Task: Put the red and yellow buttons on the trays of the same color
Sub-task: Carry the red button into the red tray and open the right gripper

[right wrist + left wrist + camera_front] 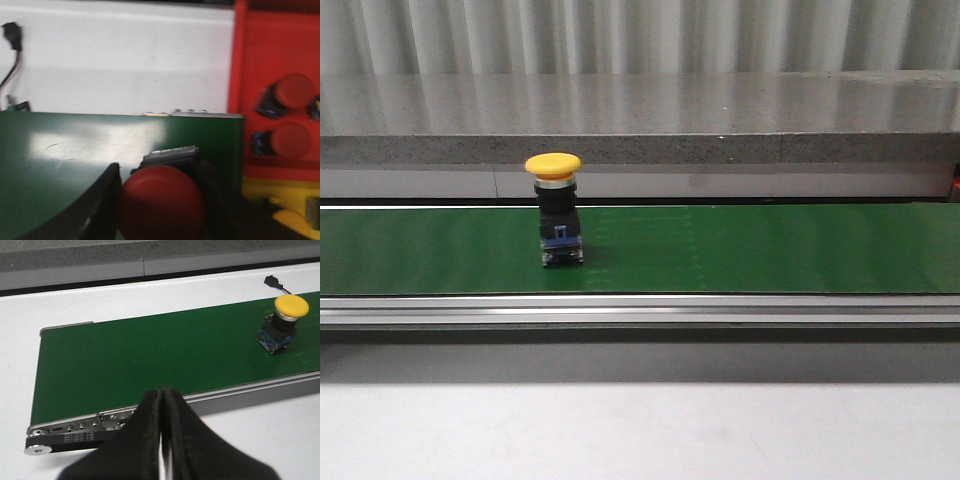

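Observation:
A yellow button [554,210] stands upright on the green conveyor belt [740,250]; the left wrist view shows this yellow button [283,322] far from my left gripper [163,392], which is shut with nothing in it near the belt's end. My right gripper [162,180] is shut on a red button [161,202] held above the belt's other end [75,150]. Beside it lies the red tray [260,55] holding two red buttons [289,95] [282,141]. A yellow tray [260,192] shows past it, with a yellow button [292,222] partly in view.
A grey stone ledge [640,120] runs behind the belt. The belt's metal side rail [640,312] faces a white tabletop [640,430]. A black connector on a cable [274,283] lies on the table behind the belt.

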